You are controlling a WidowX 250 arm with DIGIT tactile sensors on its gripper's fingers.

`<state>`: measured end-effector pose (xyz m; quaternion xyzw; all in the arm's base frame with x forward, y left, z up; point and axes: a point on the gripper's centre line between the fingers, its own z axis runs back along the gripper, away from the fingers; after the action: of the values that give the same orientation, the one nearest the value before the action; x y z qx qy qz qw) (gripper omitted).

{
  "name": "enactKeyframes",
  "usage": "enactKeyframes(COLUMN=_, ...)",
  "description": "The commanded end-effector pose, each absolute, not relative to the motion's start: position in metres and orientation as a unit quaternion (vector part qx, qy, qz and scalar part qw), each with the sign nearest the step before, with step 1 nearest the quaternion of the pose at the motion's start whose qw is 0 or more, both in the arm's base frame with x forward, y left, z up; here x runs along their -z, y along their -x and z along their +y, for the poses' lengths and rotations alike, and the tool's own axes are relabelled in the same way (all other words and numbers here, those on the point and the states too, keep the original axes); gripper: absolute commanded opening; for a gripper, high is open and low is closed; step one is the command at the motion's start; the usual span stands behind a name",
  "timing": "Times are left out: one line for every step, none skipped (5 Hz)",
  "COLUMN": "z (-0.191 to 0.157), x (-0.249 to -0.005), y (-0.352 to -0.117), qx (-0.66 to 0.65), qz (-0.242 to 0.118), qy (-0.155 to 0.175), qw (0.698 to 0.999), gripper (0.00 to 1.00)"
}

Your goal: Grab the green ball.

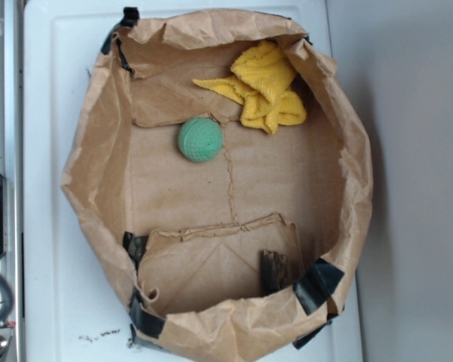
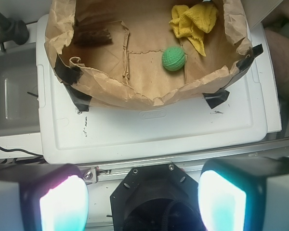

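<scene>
The green ball (image 1: 201, 139) (image 2: 174, 58) is a small mint-green dimpled sphere resting on the floor of a brown paper bag tray (image 1: 98, 151) (image 2: 135, 94). In the wrist view my gripper (image 2: 143, 199) hangs well back from the tray, over the robot's black base at the table's metal rail. Its two pads (image 2: 63, 204) glow white-cyan and stand wide apart with nothing between them. The ball lies far ahead of the fingers, slightly right of centre. In the exterior view the gripper does not show.
A crumpled yellow terry cloth (image 1: 264, 87) (image 2: 195, 21) lies in the tray's corner close to the ball. A dark wood piece (image 1: 273, 270) (image 2: 91, 36) sits at the opposite side. The tray stands on a white board (image 2: 159, 130), its corners held with black tape (image 1: 317, 285).
</scene>
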<state>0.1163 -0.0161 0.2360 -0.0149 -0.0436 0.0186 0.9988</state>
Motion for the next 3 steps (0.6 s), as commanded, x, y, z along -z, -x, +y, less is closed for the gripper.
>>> enactKeyframes(z=-0.016, x=-0.236, y=-0.116, qx=-0.019, qz=-0.044, qy=0.015, qw=0.999, gripper=1.0)
enactKeyframes(z=0.002, x=-0.227, y=-0.166, qx=-0.067, qz=-0.055, qy=0.008, qw=0.996, gripper=1.0)
enactKeyframes(z=0.014, x=-0.214, y=-0.216, qx=-0.073, qz=-0.072, qy=-0.015, qw=0.995, gripper=1.0)
